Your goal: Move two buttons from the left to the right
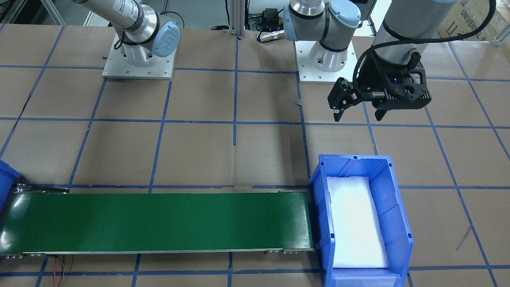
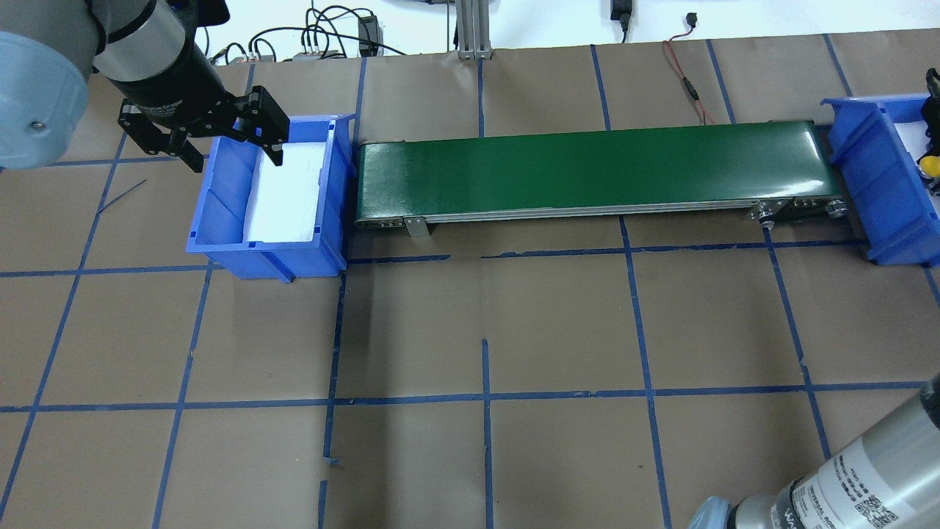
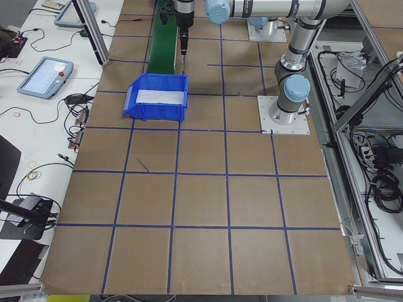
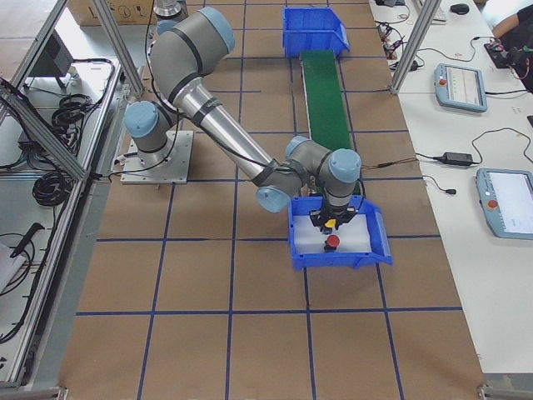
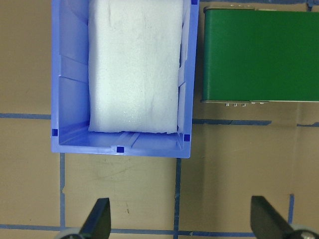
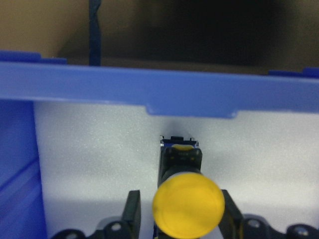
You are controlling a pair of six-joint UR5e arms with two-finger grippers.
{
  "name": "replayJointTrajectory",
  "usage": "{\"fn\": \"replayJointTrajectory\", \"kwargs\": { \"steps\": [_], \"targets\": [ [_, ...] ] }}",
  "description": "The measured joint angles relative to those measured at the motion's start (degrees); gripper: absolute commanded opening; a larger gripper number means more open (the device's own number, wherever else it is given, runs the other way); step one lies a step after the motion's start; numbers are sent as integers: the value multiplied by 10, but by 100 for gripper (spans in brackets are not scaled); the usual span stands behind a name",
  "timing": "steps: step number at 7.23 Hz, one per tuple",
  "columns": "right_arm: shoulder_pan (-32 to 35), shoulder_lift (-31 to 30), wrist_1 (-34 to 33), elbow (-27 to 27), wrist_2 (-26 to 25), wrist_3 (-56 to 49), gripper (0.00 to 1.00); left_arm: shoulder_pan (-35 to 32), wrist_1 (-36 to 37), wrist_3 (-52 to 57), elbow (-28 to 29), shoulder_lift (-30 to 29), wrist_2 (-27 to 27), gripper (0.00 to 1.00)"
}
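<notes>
The yellow button (image 6: 188,206) stands between the fingers of my right gripper (image 6: 180,211), low over the white foam inside the right blue bin (image 6: 124,87). The gripper is opening around it. In the exterior right view the gripper (image 4: 331,218) is letting go of the yellow button (image 4: 332,223) just behind the red button (image 4: 332,242), which stands free on the foam. The yellow cap also shows at the overhead view's right edge (image 2: 931,164). My left gripper (image 1: 358,111) is open and empty, in the air beside the left blue bin (image 1: 318,179), which holds only white foam.
A green conveyor belt (image 2: 587,165) runs between the left bin (image 2: 220,213) and the right bin (image 2: 859,147). The table is brown paper with blue tape lines. Cables lie past the belt's far side (image 2: 690,81).
</notes>
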Motion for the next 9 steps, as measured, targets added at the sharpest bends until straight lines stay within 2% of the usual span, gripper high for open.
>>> {"fn": "replayJointTrajectory", "kwargs": {
  "steps": [2, 4, 7, 9],
  "targets": [
    [0, -18, 7, -9, 0, -2, 100, -1, 0, 0, 0, 0, 0, 100],
    [1, -75, 56, -13, -2, 26, 100, 0, 1, 0, 0, 0, 1, 100],
    [11, -213, 202, 3, -1, 229, 100, 0, 1, 0, 0, 0, 1, 100],
    [59, -284, 240, 33, 2, 407, 100, 0, 0, 0, 0, 0, 1, 100]
  ]
}}
